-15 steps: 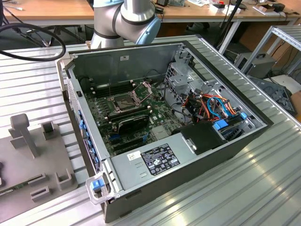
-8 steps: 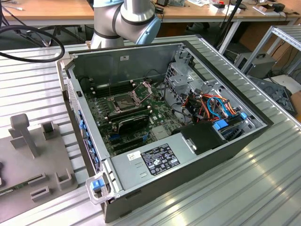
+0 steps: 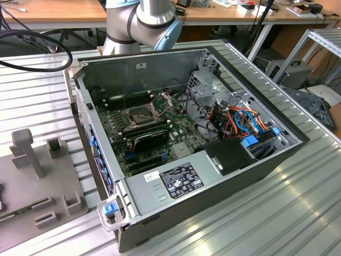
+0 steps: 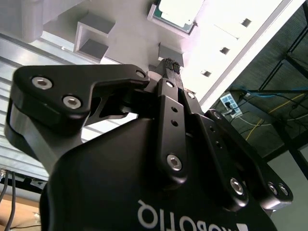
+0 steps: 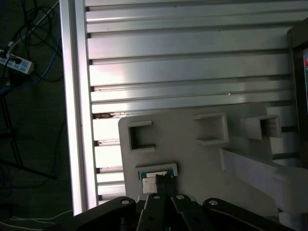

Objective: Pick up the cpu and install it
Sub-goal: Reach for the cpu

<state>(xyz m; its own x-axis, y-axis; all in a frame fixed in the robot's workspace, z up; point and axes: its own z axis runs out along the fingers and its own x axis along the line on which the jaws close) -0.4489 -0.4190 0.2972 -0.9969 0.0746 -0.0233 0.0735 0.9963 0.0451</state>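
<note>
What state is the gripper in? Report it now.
Gripper: shut, holding nothing, above the grey fixture plate, near the cpu lying in its pocket.

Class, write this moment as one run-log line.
gripper: shut, empty | position: over cpu, not touching | cpu: lying in grey fixture recess
</note>
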